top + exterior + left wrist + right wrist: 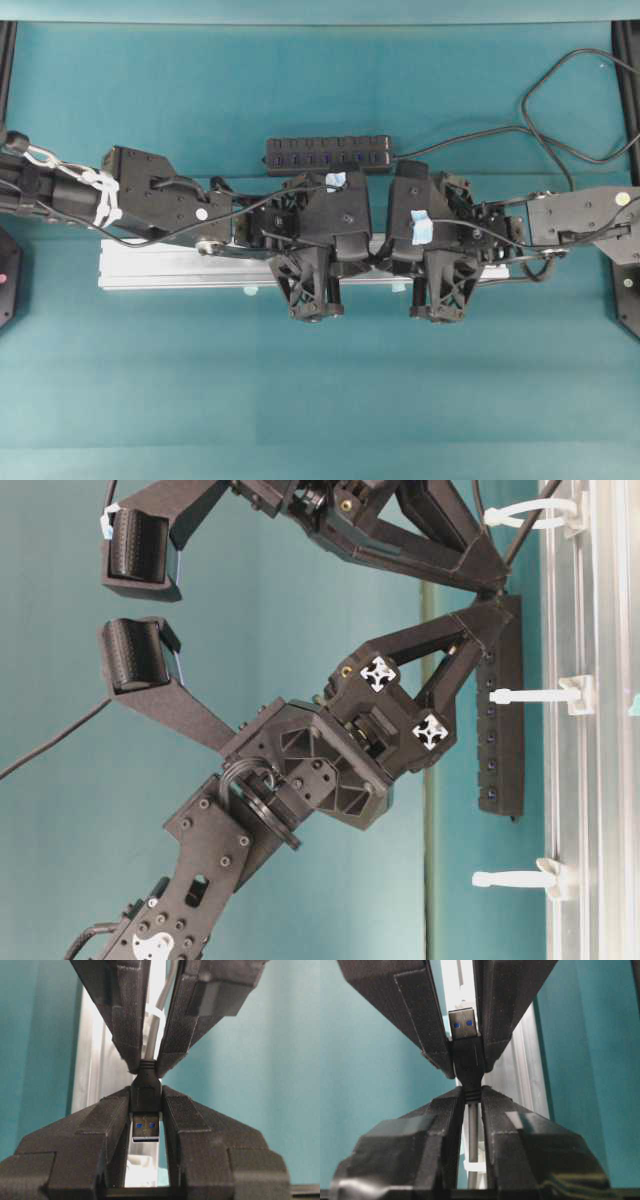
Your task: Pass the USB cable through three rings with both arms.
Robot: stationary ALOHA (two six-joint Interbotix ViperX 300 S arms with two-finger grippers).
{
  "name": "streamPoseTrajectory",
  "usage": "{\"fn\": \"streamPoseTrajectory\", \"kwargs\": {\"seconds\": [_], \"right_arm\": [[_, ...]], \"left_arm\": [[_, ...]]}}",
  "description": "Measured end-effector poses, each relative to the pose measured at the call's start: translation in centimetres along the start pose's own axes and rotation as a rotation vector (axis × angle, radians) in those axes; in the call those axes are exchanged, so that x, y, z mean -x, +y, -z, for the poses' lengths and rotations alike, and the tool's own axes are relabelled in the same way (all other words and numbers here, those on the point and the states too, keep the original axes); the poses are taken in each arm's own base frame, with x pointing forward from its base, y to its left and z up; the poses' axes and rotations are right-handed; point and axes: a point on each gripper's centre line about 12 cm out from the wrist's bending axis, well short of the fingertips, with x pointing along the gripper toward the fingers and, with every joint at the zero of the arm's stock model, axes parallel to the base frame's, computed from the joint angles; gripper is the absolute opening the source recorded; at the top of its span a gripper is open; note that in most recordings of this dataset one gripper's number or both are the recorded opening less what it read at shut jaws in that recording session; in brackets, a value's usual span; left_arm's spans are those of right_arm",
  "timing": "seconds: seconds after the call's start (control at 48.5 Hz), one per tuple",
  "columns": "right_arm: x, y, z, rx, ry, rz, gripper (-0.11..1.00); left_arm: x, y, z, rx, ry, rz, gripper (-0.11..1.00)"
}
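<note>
- Overhead view: the two black boxy robot arms meet over the middle of the long silver aluminium rail (170, 268), which lies across the teal table surface (320, 400). The left gripper (312, 290) and the right gripper (437, 290) sit side by side just above the rail's front edge, each carrying a pale-blue tape patch. A black multi-port hub (328, 153) lies behind them, its own cord running off to the right. The thin black USB cable and its plug are hidden under the grippers here.
- Table-level view: three small translucent-white plastic rings (535, 692) stand out from the rail on short posts. The fingertips of the two black grippers meet between the middle ring and the ring at the top of the picture. How the jaws stand cannot be told from this angle.
- Left wrist view: the left gripper's fingers (112, 1125) are clamped on the dark body of the USB plug (146, 1110), its metal tip with blue insert pointing toward the camera. The right gripper's fingers (130, 1035) pinch the cable's strain relief just behind the plug. A white ring shows between them farther back.
- Right wrist view: the right gripper's fingers (445, 1125) are closed on the strain relief and cable (472, 1135); the left gripper's fingers (427, 1025) hold the plug body beyond, over the rail.
</note>
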Motion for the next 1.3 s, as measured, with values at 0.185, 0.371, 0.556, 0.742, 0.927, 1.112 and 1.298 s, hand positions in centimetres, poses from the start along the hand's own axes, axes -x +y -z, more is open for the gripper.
{"fn": "streamPoseTrajectory", "kwargs": {"seconds": [0.185,0.371,0.556,0.742,0.927,1.112,1.298], "right_arm": [[0.04,0.00,-0.03,0.001,-0.002,0.000,-0.05],[0.05,0.01,0.11,0.003,0.010,0.002,-0.06],[0.06,-0.07,0.40,0.003,0.039,0.009,-0.04],[0.00,-0.13,0.82,0.001,0.061,0.014,0.13],[-0.04,-0.08,0.83,0.004,0.061,0.013,0.58],[-0.30,-0.02,0.75,0.004,0.048,0.008,0.46],[-0.31,0.27,0.45,0.008,0.021,-0.003,0.06]], "left_arm": [[0.10,0.00,-0.06,0.000,-0.003,0.000,0.22],[0.15,0.00,-0.11,0.000,-0.005,0.000,0.22],[0.19,-0.01,-0.13,0.000,-0.008,0.000,0.22],[0.39,-0.09,-0.40,-0.001,-0.020,0.002,0.22],[0.50,-0.03,-0.57,0.000,-0.025,0.001,0.22],[0.50,-0.02,-0.51,0.000,-0.023,0.001,0.22],[0.50,-0.09,-0.50,-0.001,-0.023,0.002,0.22]]}}
